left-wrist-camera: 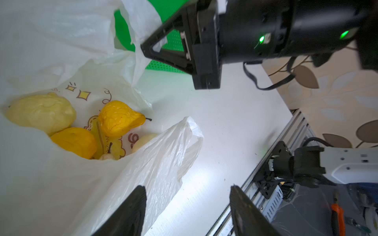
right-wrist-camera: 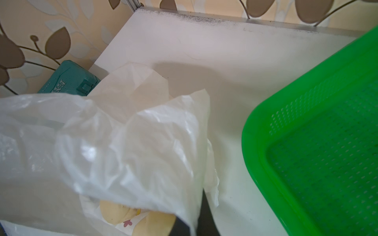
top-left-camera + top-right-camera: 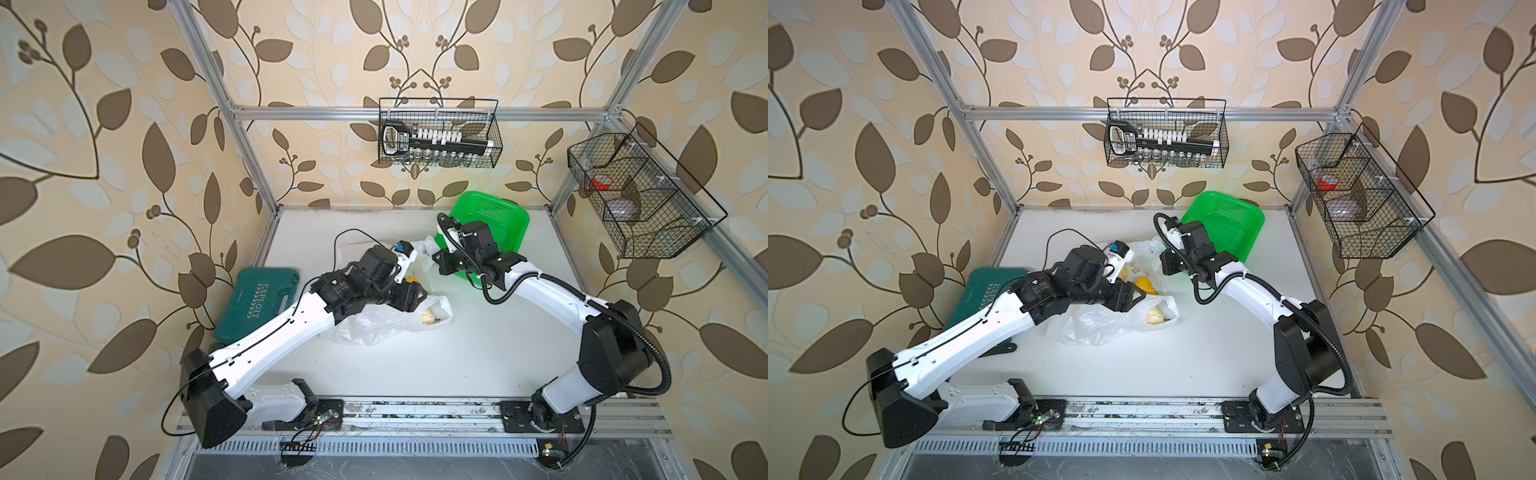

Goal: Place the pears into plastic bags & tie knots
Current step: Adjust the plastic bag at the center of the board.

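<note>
In both top views I see the thin translucent white plastic bag (image 3: pixel 386 324) lying slack on the white worktop (image 3: pixel 478 353), a pale cream pear (image 3: pixel 428 318) showing through it. My right gripper (image 3: pixel 436 257) sits at the bag's far handle, beside the green perforated plastic basket (image 3: pixel 498 216), which I judge is to hold the mouth up.

The left wrist view shows two bright orange-yellow pears (image 1: pixel 120 118) and pale ones inside the bag. The left gripper (image 1: pixel 188 204) has its jaws well apart, holding nothing, over the near handle loop (image 1: pixel 190 130).

In the right wrist view, the right gripper's jaws are together, seemingly pinching bag film (image 2: pixel 143 143). No knot yet.
</note>
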Robot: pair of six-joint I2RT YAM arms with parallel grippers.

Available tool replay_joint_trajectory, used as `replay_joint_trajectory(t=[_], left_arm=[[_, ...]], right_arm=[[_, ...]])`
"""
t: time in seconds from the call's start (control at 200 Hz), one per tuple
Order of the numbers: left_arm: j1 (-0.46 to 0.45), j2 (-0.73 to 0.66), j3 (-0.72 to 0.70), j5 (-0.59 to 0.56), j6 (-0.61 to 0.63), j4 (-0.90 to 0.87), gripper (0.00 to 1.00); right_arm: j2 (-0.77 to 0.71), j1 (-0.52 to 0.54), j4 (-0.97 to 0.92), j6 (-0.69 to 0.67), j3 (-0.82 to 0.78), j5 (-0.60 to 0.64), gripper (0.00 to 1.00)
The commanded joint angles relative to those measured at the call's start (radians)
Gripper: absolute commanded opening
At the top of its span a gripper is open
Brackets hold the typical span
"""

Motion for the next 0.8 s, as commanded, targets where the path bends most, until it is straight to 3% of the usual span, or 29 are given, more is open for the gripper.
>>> replay_joint_trajectory(t=[0.0, 0.22, 0.495, 0.64, 0.7, 0.795], left_arm=[[-0.046, 0.069, 0.01, -0.128, 0.068, 0.014, 0.68], [-0.14, 0.233, 0.108, -0.246, 0.188, 0.001, 0.7], [-0.191, 0.346, 0.136, -0.275, 0.241, 0.005, 0.73], [-0.201, 0.429, 0.164, -0.403, 0.226, -0.032, 0.69], [-0.203, 0.465, 0.181, -0.455, 0.218, -0.046, 0.58], [-0.203, 0.488, 0.203, -0.493, 0.208, -0.061, 0.08]], right_arm=[[0.011, -0.001, -0.032, 0.007, 0.04, -0.001, 0.0], [0.008, -0.003, -0.04, 0.004, 0.041, 0.001, 0.0], [0.021, -0.007, -0.038, 0.006, 0.053, -0.01, 0.0], [0.023, -0.008, -0.038, 0.007, 0.057, -0.015, 0.0], [0.022, -0.008, -0.039, 0.007, 0.058, -0.016, 0.0], [0.019, -0.014, -0.053, 0.012, 0.068, -0.016, 0.0]])
